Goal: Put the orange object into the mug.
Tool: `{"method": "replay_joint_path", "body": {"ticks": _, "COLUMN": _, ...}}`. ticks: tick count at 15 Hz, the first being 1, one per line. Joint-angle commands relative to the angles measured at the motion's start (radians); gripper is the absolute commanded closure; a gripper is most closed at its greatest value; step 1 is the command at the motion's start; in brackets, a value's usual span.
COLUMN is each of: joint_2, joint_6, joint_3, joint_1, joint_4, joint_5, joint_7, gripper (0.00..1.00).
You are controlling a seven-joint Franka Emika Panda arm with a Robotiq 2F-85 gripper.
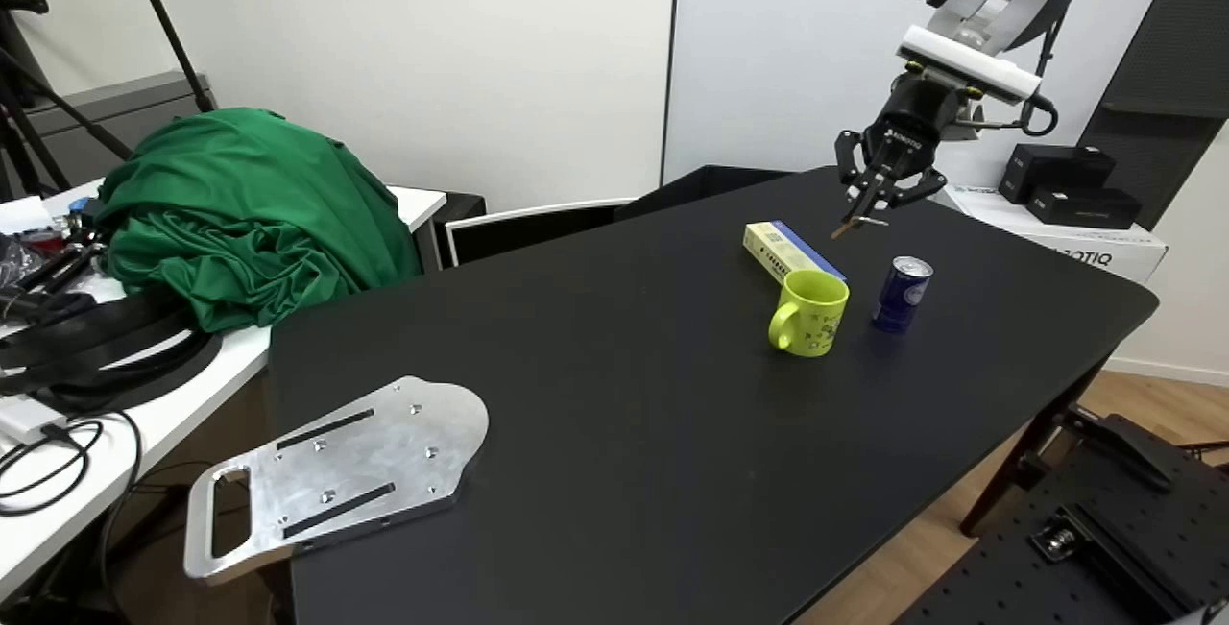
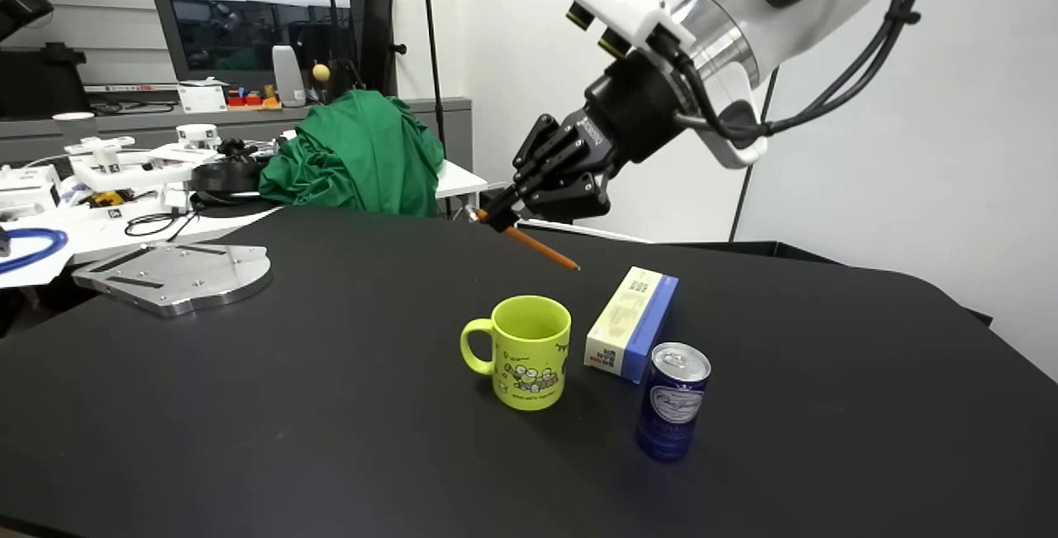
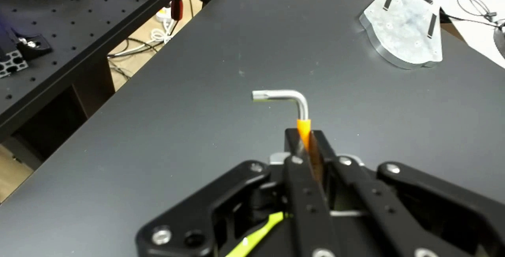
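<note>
Orange stick: one, finished with a bent silver end. Held slantwise in the air, higher than the mug in both exterior views; outside the mug, and clear of the desk as far as I can make out.

End effector: one, grasping the stick close to the silver bend.

Done: stick gripped and off the desk. Left, by my reckoning: carry it over the mug's mouth, tip it nearer upright, lower it in, let go. Perhaps half-way. At its present slant the stick might catch the mug's rim.

Containers, counted outward from the mug:

Mug, lime-green, printed, one handle. Upright, mouth up. Inner wall visible, nothing standing above the rim; its bottom is hidden, so I cannot vouch for what lies there.

Box, cream and blue, lying flat. Near the mug, apart from it, on the side away from the handle. Contents not visible.

Can, dark blue, silver top, upright. Near the mug, apart from it, likewise away from the handle. Contents not visible.

Metal plate, no container: well apart from the mug, on its handle side.
</note>
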Motion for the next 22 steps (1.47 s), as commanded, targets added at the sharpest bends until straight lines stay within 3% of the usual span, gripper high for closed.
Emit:
{"method": "replay_joint_path", "body": {"ticks": 1, "joint_2": 0.103, "joint_6": -0.076, "joint_3": 0.002, "joint_1": -0.02, "joint_4": 0.079, "joint_5": 0.084, "joint_7": 0.033, "gripper": 0.98}}
{"method": "replay_joint_path", "body": {"ticks": 9, "joint_2": 0.192, "joint_6": -0.091, "joint_3": 0.003, "joint_1": -0.015, "joint_4": 0.108, "joint_5": 0.169, "joint_7": 0.046, "gripper": 0.98}}
{"method": "replay_joint_path", "body": {"ticks": 19, "joint_2": 0.264, "joint_6": -0.091, "joint_3": -0.003, "joint_1": -0.026, "joint_4": 0.12, "joint_5": 0.184, "joint_7": 0.05, "gripper": 0.98}}
{"method": "replay_joint_path", "body": {"ticks": 20, "joint_2": 0.257, "joint_6": -0.08, "joint_3": -0.004, "joint_1": -0.02, "joint_4": 0.115, "joint_5": 0.18, "joint_7": 0.05, "gripper": 0.68}}
{"method": "replay_joint_path", "body": {"ticks": 22, "joint_2": 0.241, "joint_6": -0.067, "joint_3": -0.004, "joint_1": -0.009, "joint_4": 0.107, "joint_5": 0.173, "joint_7": 0.046, "gripper": 0.59}}
